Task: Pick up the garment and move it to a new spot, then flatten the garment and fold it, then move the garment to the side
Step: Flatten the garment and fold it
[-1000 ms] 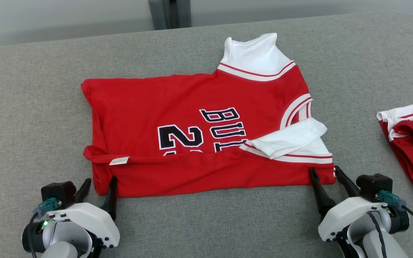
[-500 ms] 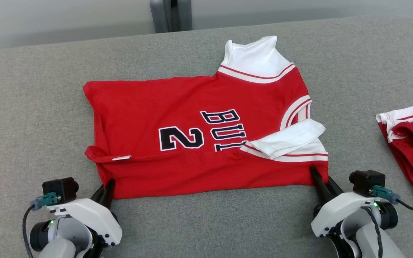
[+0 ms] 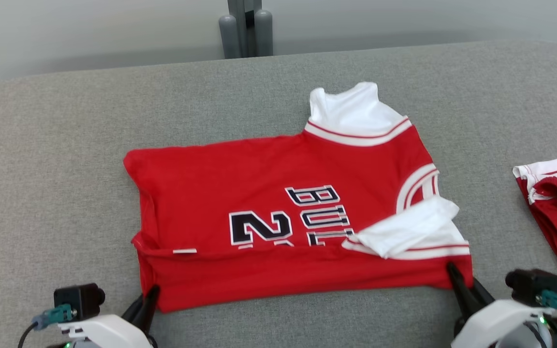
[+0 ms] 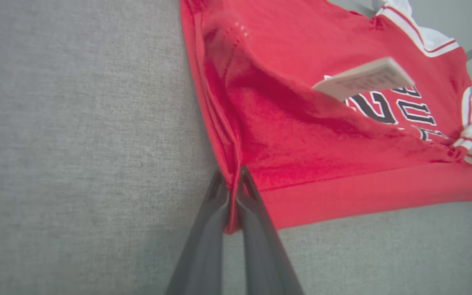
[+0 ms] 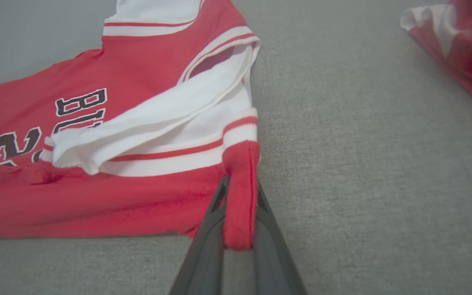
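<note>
garment | lying on grey cushion | pale wall behind

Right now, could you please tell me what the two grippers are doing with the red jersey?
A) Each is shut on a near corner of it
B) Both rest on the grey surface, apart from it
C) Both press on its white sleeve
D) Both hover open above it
A: the left gripper pinches the near left corner of the red jersey, and the right gripper clamps the near right corner.
</note>
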